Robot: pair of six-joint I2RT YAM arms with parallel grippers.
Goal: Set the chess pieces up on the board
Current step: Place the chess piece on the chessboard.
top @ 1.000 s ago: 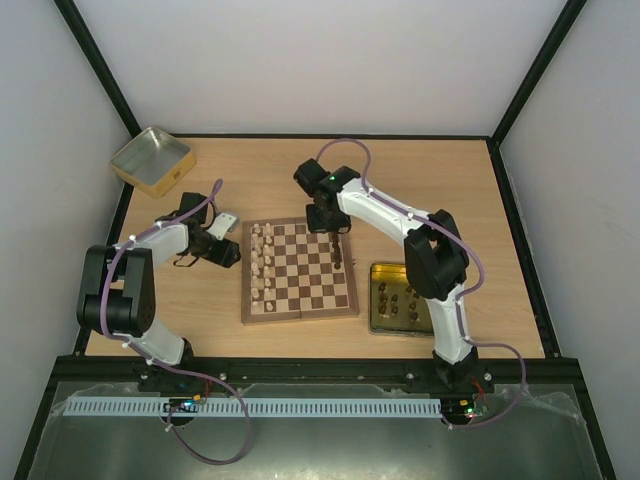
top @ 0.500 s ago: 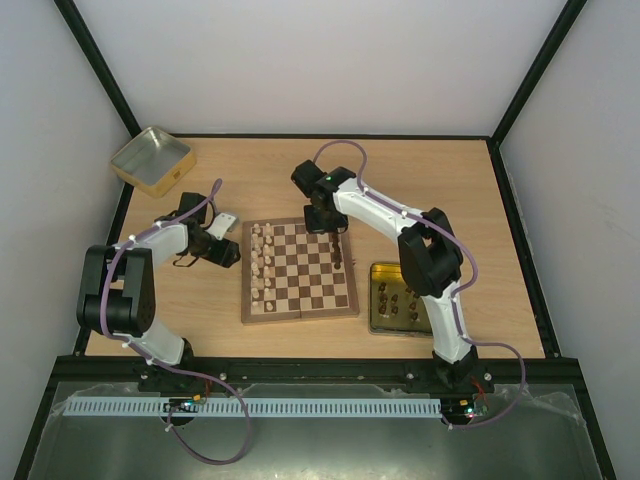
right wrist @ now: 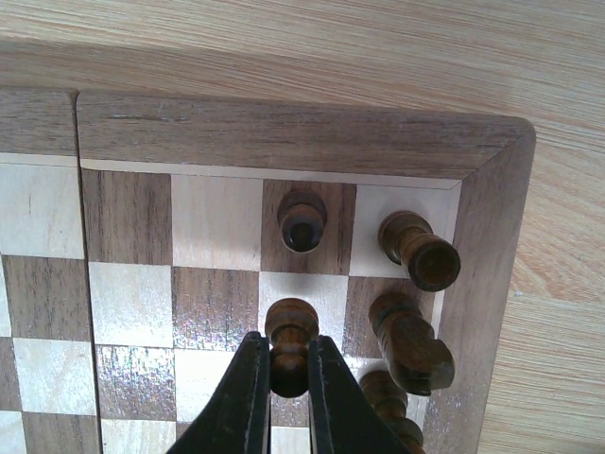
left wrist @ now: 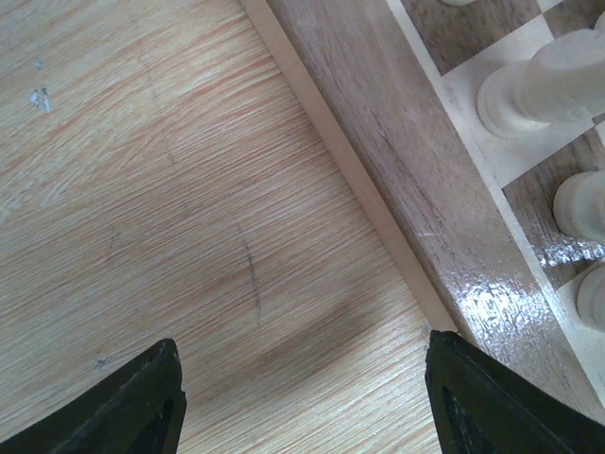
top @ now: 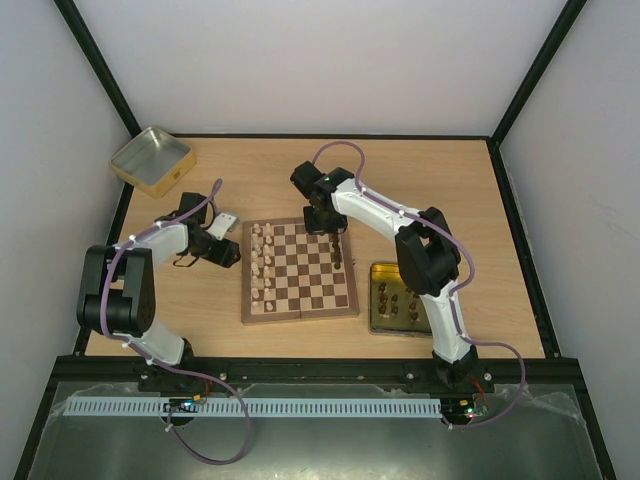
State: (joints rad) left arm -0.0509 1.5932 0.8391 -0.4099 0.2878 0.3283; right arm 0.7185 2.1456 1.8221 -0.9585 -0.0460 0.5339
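- Right now my right end effector is nipped nearly closed on a dark brown turned wooden pawn. Its black fingers pinch the narrow stem under the round head, which keeps the piece upright over the second row near the far right corner. I cannot tell whether its base touches the square.
- Under it, the small square wooden chessboard has glossy light and dark checks inside a broad walnut-toned rim.
- Another dark pawn stands on the dark back-row square just ahead, and three more dark turned figures crowd the right edge.
- Across the board, the pale cream pieces line the left side in two rows, so that side looks done to me.
- My left end effector is spread wide and holds nothing. It hangs over the grainy light wood table just beside the board's left rim, out of the way, I judge.
- Beside the board's right edge, a gold rectangular metal tin holds further dark pieces, within the right arm's reach.
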